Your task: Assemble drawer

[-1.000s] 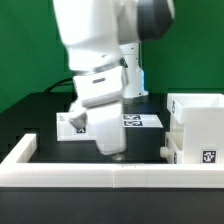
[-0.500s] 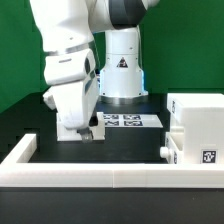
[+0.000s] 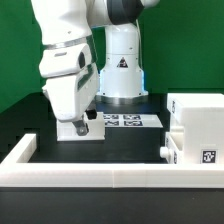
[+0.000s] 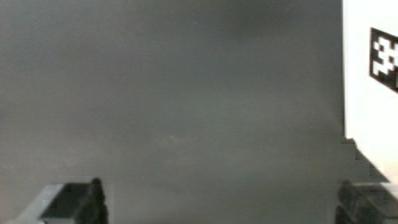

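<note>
The large white housing point(image 3: 198, 122) stands at the exterior view's right, with a tag low on its front. A small white tray point(image 3: 172, 152) sits against its left side. Another small white tray point(image 3: 66, 128) lies at the left, partly hidden behind my gripper point(image 3: 82, 128), which hangs low right at it. In the wrist view my gripper point(image 4: 222, 204) is open wide, with only bare black table between the fingertips point(image 4: 79, 200). A white tagged part point(image 4: 375, 70) shows at that view's edge; I cannot tell which part it is.
The long low white border wall point(image 3: 110, 176) runs along the front and up the left side. The marker board point(image 3: 132, 121) lies flat in front of the robot base point(image 3: 120, 75). The table is black.
My arm has swung from the middle front to the exterior view's left and now sits just in front of the left tray. In the last half second it only shifted slightly.
</note>
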You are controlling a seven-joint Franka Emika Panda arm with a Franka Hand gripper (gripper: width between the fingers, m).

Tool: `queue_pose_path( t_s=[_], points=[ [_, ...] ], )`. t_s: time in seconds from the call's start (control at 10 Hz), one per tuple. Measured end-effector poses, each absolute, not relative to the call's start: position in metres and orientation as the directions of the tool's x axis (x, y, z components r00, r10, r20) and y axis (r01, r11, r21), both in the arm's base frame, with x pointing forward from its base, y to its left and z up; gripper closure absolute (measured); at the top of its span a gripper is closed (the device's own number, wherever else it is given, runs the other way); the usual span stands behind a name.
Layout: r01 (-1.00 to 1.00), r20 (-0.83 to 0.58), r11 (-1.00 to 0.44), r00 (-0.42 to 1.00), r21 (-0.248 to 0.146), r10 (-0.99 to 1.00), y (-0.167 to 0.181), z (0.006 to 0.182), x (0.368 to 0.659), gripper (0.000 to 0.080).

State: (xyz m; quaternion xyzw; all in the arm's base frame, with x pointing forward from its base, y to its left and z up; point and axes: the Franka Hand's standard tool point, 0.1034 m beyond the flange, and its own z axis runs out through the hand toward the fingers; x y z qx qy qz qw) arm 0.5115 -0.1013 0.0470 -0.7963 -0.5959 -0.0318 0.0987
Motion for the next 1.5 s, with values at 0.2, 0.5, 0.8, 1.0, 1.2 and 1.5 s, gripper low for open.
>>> queue_pose_path(
  t_s=[0.2,0.5,0.8,1.0,1.2,1.5],
  points=[
    [0.910,0.151,-0.390,0.409,-0.141,0.900,-0.101,0.047,0.511,0.0151],
    [0.756,0.122,-0.641,0.654,-0.135,0.746,-0.111,0.056,0.505,0.0151],
    [0.559,0.104,-0.823,0.828,-0.103,0.550,-0.112,0.076,0.491,0.0151],
    [0.437,0.100,-0.894,0.898,-0.100,0.428,-0.110,0.079,0.474,0.0151],
    [0.361,0.094,-0.926,0.931,-0.110,0.352,-0.108,0.078,0.476,0.0151],
    [0.365,0.093,-0.924,0.930,-0.110,0.356,-0.108,0.077,0.475,0.0151]
  ],
)
